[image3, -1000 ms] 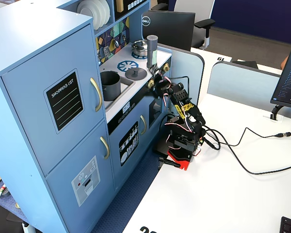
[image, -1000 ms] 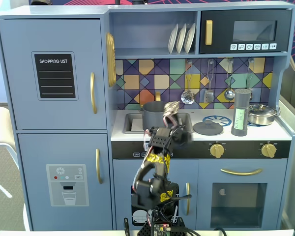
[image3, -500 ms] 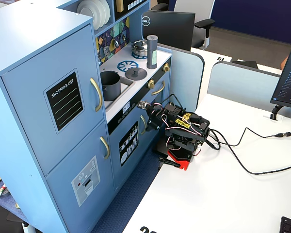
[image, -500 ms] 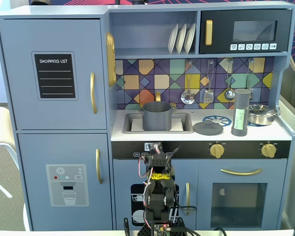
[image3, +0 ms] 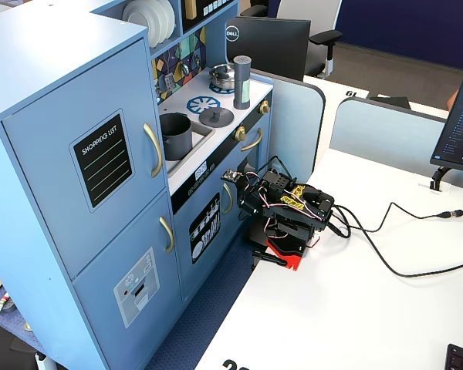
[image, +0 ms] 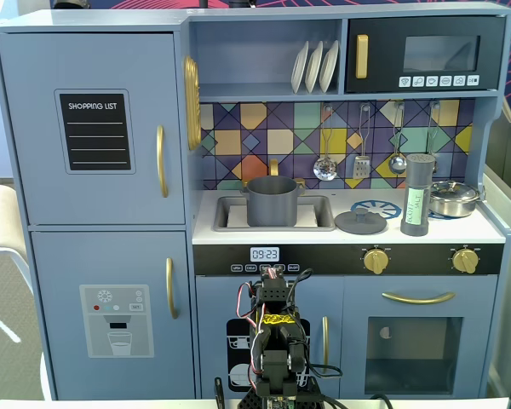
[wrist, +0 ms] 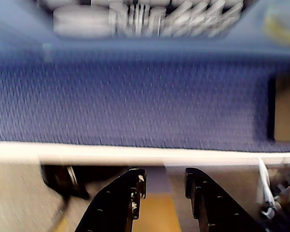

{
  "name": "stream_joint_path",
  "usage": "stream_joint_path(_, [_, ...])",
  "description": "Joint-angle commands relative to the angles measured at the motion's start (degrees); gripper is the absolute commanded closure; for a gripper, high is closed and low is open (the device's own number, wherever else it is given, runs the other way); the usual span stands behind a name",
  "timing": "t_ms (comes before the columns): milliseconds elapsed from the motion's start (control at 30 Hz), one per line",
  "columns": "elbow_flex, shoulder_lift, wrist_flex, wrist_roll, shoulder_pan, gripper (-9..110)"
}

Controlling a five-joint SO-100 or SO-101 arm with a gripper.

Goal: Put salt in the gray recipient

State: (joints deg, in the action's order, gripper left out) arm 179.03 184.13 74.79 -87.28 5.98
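**Inspector:** Start with the biggest item.

**Assistant:** The toy kitchen (image: pixel 255 204) stands facing the white desk (image3: pixel 355 308). In a fixed view the arm (image3: pixel 289 212) sits folded low at the desk edge, facing the kitchen's lower doors, well below the counter.

**Inspector:** The task's things?

**Assistant:** The gray recipient (image: pixel 271 201) stands upright in the sink (image: pixel 230 213), nothing visible inside it from these angles. Its lid (image: pixel 361 221) lies on the counter to the right in that view. The salt (image: pixel 418 195) stands upright further right, just beside the shiny pan (image: pixel 454 198), well apart from the recipient.

**Inspector:** The hand?

**Assistant:** In the wrist view the hand (wrist: pixel 164 186) points down toward blue carpet (wrist: pixel 135 106), fingers (wrist: pixel 121 203) parted with a clear gap, gripping nothing.

**Inspector:** Progress?

**Assistant:** By my judgement, none. The salt is untouched. Reaching up, grasping the shaker, carrying it to the recipient and releasing all remain.
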Motion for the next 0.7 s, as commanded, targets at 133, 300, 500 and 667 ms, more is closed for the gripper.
stream_joint_path(133, [-0.4, 0.4, 1.3, -2.1, -0.1, 99])
stream_joint_path(300, [-0.4, 0.4, 1.3, -2.1, -0.1, 99])
stream_joint_path(500, [-0.4, 0.4, 1.3, -2.1, -0.1, 98])
stream_joint_path(667, [-0.4, 0.4, 1.3, -2.1, -0.1, 97])
